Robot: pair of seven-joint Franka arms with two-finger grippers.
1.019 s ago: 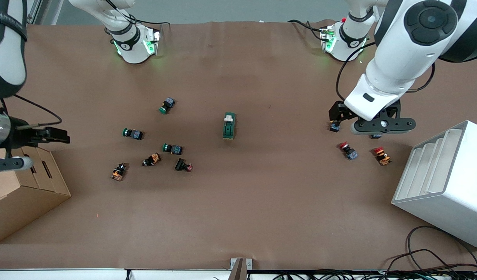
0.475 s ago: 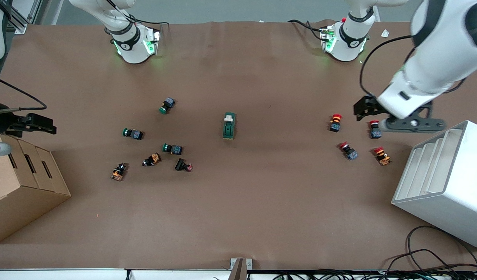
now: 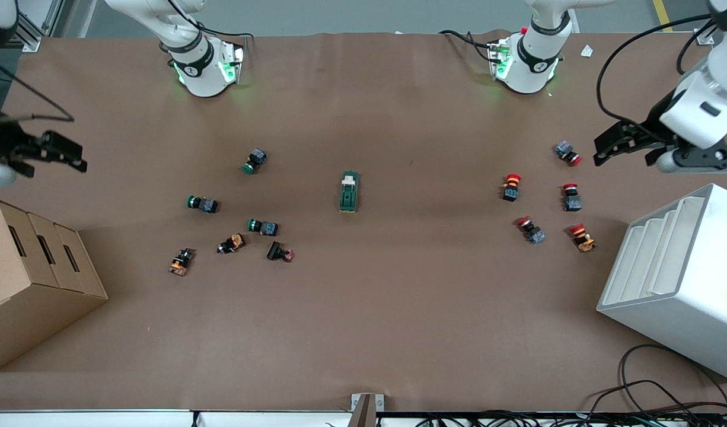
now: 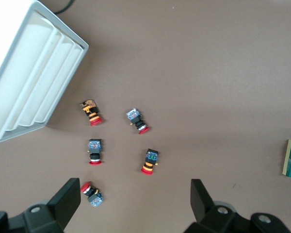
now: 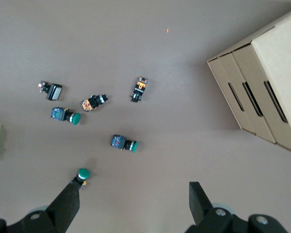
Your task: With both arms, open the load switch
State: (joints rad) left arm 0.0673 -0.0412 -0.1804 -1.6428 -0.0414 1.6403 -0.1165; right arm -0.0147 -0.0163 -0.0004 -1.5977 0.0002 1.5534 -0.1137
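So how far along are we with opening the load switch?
Nothing looks done yet. The load switch lies untouched mid-table, apart from both grippers. Nothing is in hand: the left gripper is open over the red push-buttons' end, and the right gripper is open above the cardboard box. Approaching, gripping and opening the switch remain.

A brown paper-covered bench (image 3: 399,308) is carrying two scatters of small push-buttons. Green-capped push-buttons (image 3: 202,204) and orange-bodied push-buttons (image 3: 181,261) are lying in a loose group toward the right arm's end, at about nine o'clock in the front view. Red-capped push-buttons (image 3: 511,187) are sitting in a cluster at about three o'clock. A tan cardboard box (image 3: 25,279) is resting at eight o'clock. A white ribbed plastic bin (image 3: 684,279) is lying at four o'clock, with black cables (image 3: 648,385) trailing at five o'clock.
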